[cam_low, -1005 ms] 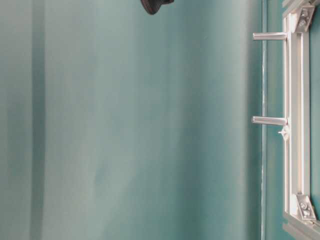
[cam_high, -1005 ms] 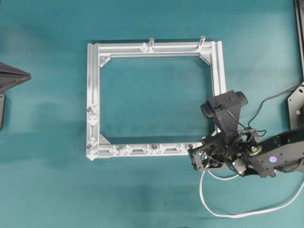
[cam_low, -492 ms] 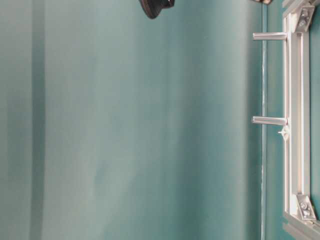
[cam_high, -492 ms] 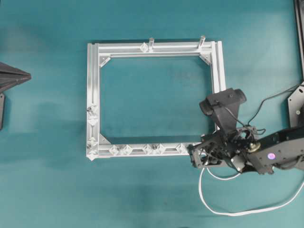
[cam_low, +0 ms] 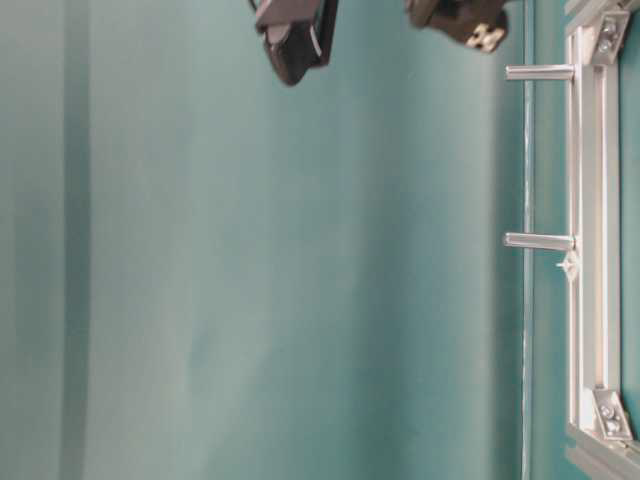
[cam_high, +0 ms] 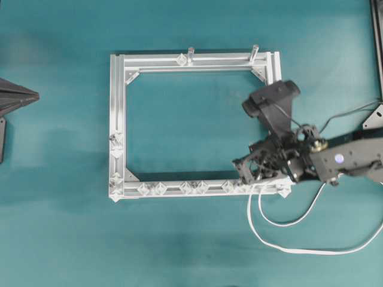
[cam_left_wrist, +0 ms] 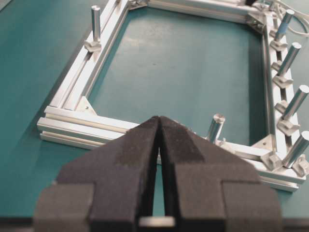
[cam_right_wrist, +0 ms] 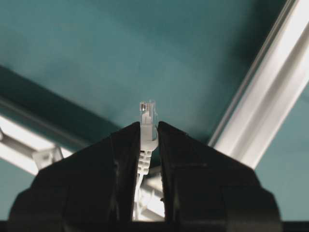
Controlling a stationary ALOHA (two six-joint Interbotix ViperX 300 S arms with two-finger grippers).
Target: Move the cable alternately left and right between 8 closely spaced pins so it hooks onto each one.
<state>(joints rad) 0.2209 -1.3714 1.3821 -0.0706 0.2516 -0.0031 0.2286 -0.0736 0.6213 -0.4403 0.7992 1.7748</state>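
My right gripper [cam_high: 241,173] [cam_right_wrist: 148,126] hangs over the bottom right corner of the aluminium frame [cam_high: 117,89]. It is shut on the cable's clear plug [cam_right_wrist: 148,114], which sticks out past the fingertips. From the gripper the white cable [cam_high: 299,250] drops across the bottom rail, loops on the table and runs off to the right. The pins [cam_high: 187,187] [cam_left_wrist: 288,60] stand in a row along that bottom rail, with more on the left rail. At the left edge my left gripper [cam_high: 35,94] [cam_left_wrist: 158,119] is shut on nothing, well short of the frame.
Two taller posts [cam_high: 191,54] [cam_low: 538,241] stand on the frame's far rail. Parts of the right arm [cam_low: 295,35] show at the top of the table-level view. Teal table surface lies all around the frame and inside it.
My right gripper has moved from the table below the frame's bottom right corner up over that corner, carrying the plug. The cable now lies across the bottom rail. The left gripper has not moved.
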